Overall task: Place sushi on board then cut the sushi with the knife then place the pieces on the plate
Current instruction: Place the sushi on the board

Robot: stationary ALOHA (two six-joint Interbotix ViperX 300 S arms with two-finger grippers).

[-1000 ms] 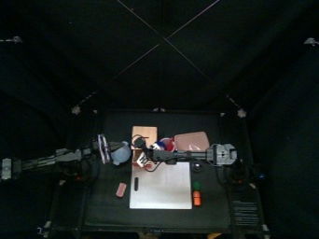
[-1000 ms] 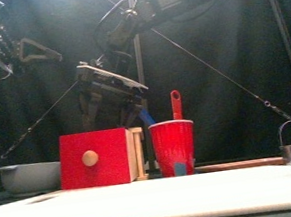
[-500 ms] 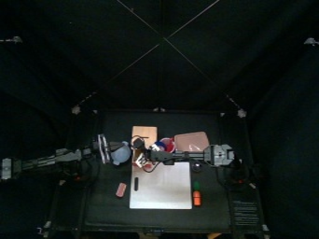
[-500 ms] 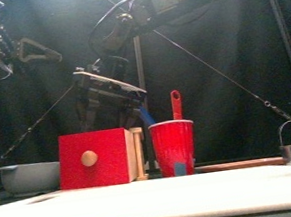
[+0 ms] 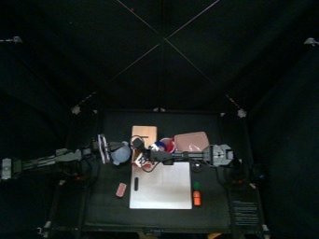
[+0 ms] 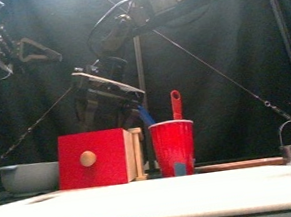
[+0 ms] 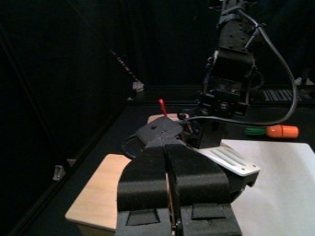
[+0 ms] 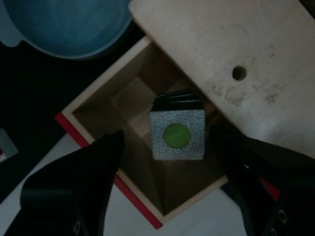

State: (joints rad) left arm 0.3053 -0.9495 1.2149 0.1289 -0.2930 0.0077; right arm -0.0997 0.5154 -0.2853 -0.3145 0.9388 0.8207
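Two arms work above the black table (image 5: 103, 213). The right gripper (image 8: 172, 147) hangs over the wooden box (image 6: 95, 159), jaws spread wide either side of the sushi roll (image 8: 179, 136) in its open drawer. The left gripper (image 7: 171, 166) rests closed, empty.

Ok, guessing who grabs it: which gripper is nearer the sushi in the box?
Right. The right gripper hovers open directly above the sushi in the wooden box; the left gripper is shut, off the box's left side.
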